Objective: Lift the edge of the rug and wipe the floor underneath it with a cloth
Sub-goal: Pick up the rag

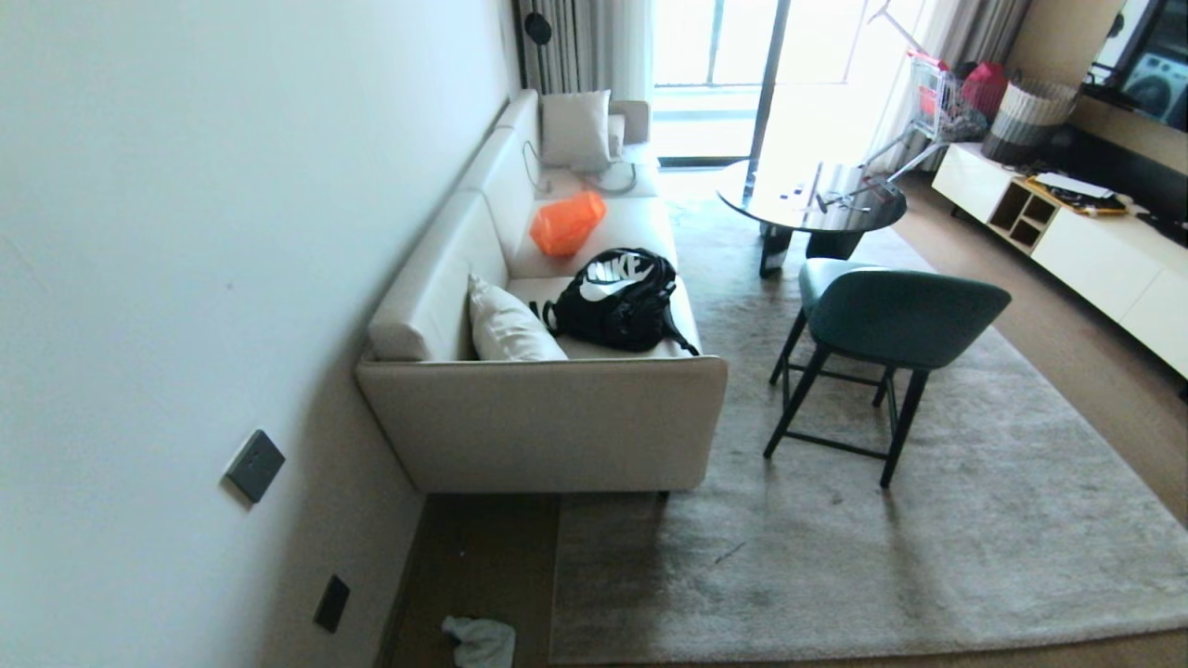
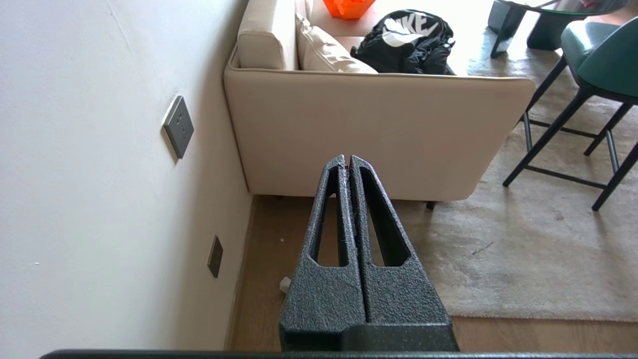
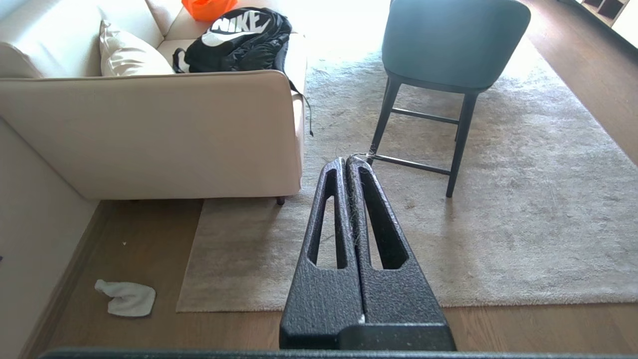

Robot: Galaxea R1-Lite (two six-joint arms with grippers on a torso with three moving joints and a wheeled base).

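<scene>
- A living room with brown wood plank floor [image 1: 483, 557] running along a white wall [image 1: 186, 232] on the left.
- Nearest, the cloth [image 1: 481, 640] lies crumpled on the bare floor between the wall and the rug, close to the rug's near-left corner but apart from it.
- The rug edge [image 3: 194, 259] lies flat on the floor, its corner just beside the cloth.
- The left gripper [image 2: 347, 160] hangs above the floor strip, its fingers pressed together and holding nothing.
- The right gripper [image 3: 345, 163] hangs over the rug, fingers likewise closed and empty.
- Farther on, a cream sofa [image 1: 557, 417] stands against the wall, bearing a black backpack [image 1: 617, 301] and an orange bag [image 1: 566, 223].
- A teal chair [image 1: 882, 320] stands on the rug to the right of the sofa, with a dark round surface [image 1: 807, 199] beyond it.
</scene>
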